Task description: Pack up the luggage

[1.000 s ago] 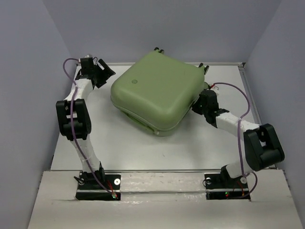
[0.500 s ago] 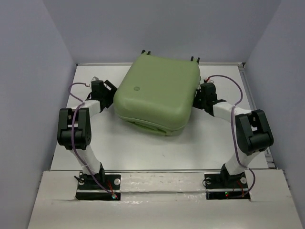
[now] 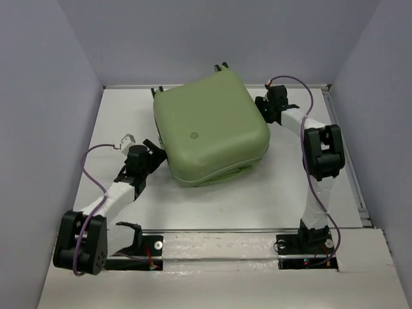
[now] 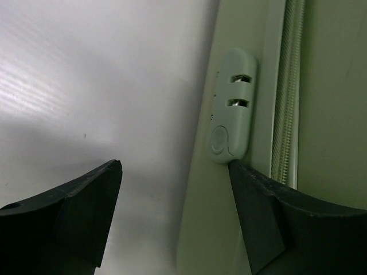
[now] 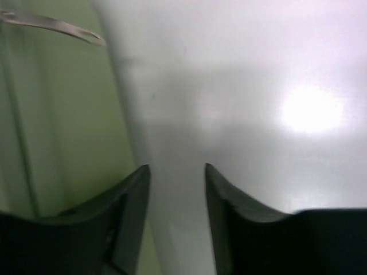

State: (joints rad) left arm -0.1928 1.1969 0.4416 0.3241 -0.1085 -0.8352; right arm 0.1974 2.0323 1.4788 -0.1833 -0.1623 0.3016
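1. One closed case in the top external view: the luggage (image 3: pixel 209 129) is lying flat on the tabletop (image 3: pixel 257 199), toward the far middle, with its round emblem (image 3: pixel 191 135) facing up and its wheels (image 3: pixel 222 66) pointing at the far wall. The shell is nearly square, so its long axis is hard to call. It appears to be running near-to-far, skewed slightly.
2. The left arm (image 3: pixel 109 193) is reaching to the near-left corner of the case. The right arm (image 3: pixel 309 129) is reaching to the right side of the case. The case is therefore sitting between the two sets of jaws on a diagonal, with each pressing close against the shell.
3. In the left wrist view, the left jaws are standing wide open and gripping nothing. The luggage side wall is filling the right of the frame, with its zipper (image 4: pixel 287 86) running lengthwise. The pale lock block (image 4: pixel 232 106) is sitting just ahead of the right-hand finger (image 4: pixel 258 217), which looks to be touching it.
4. In the right wrist view, the right jaws are standing partly open with a narrow gap, holding nothing. The green shell is lying to their left, with bare tabletop ahead. Contact cannot be confirmed.
5. Judgement: packing has not begun, because the case is shut. Opening depends on the lock and zipper, and the left jaws are lying nearer to them.
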